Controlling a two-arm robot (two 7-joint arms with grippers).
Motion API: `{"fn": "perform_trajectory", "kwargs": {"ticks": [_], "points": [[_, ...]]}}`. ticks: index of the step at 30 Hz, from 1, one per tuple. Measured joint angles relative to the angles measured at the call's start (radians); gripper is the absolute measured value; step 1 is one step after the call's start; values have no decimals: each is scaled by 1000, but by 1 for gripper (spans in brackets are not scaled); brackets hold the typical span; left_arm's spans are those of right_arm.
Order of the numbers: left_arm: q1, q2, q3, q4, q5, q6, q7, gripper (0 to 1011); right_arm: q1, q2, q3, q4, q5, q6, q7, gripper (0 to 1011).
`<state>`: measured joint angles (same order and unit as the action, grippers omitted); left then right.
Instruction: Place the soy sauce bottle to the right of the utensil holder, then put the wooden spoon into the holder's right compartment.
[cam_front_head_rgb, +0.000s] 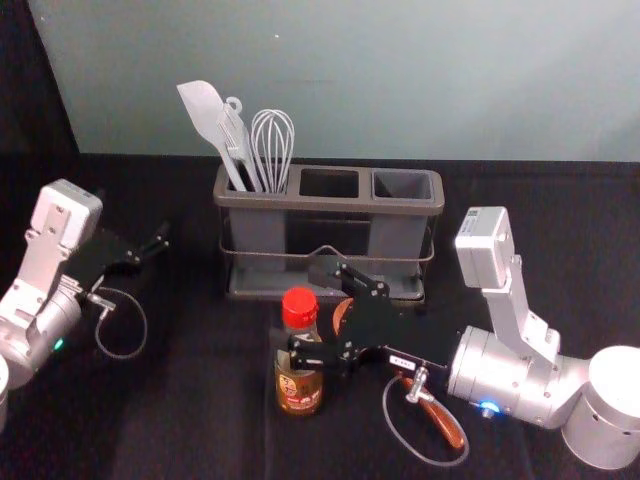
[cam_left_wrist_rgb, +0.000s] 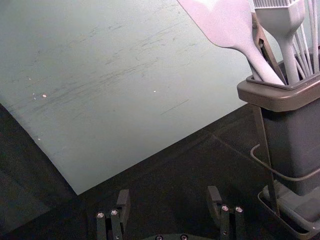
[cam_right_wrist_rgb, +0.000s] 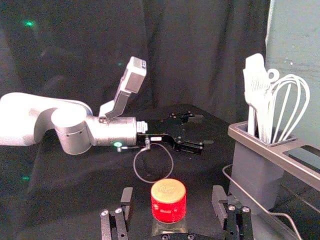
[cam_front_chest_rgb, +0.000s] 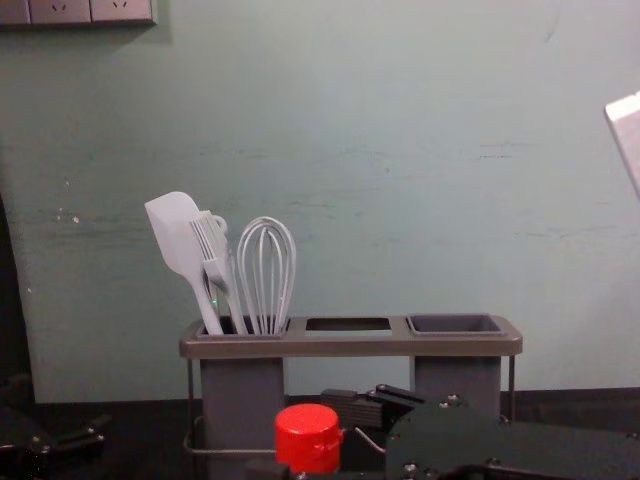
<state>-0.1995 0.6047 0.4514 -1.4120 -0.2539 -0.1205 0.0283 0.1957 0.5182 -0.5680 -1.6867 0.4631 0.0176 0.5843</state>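
Observation:
My right gripper (cam_front_head_rgb: 305, 310) reaches in from the right, its open fingers either side of the upright soy sauce bottle (cam_front_head_rgb: 299, 385), in front of the utensil holder (cam_front_head_rgb: 330, 202). In the right wrist view the bottle's red cap (cam_right_wrist_rgb: 168, 201) lies between the spread fingertips of my right gripper (cam_right_wrist_rgb: 172, 200). The wooden spoon (cam_front_head_rgb: 444, 424) lies on the table, partly hidden beneath the right gripper. My left gripper (cam_front_head_rgb: 150, 250) stays idle at the left; in the left wrist view the left gripper (cam_left_wrist_rgb: 167, 200) is open. The holder's right compartment (cam_front_chest_rgb: 456, 325) holds nothing visible.
A white spatula (cam_front_head_rgb: 204, 115), a brush and a whisk (cam_front_head_rgb: 272, 145) stand in the holder's left compartment. Behind the holder rises a pale wall (cam_front_chest_rgb: 400, 200). Black cloth covers the table (cam_front_head_rgb: 190, 400).

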Motion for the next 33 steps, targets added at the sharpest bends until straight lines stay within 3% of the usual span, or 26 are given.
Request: {"fn": "perform_trajectory", "kwargs": {"ticks": [17,25,33], "points": [[0,0,0,0,0,0,0,1005,3,-5,-5,2,-1,5,-1,982],[0,0,0,0,0,0,0,1005,3,-4,-4,1,-1,5,-1,796],[0,0,0,0,0,0,0,1005,2,-4,-3,0,-1,4,-1,524]]}}
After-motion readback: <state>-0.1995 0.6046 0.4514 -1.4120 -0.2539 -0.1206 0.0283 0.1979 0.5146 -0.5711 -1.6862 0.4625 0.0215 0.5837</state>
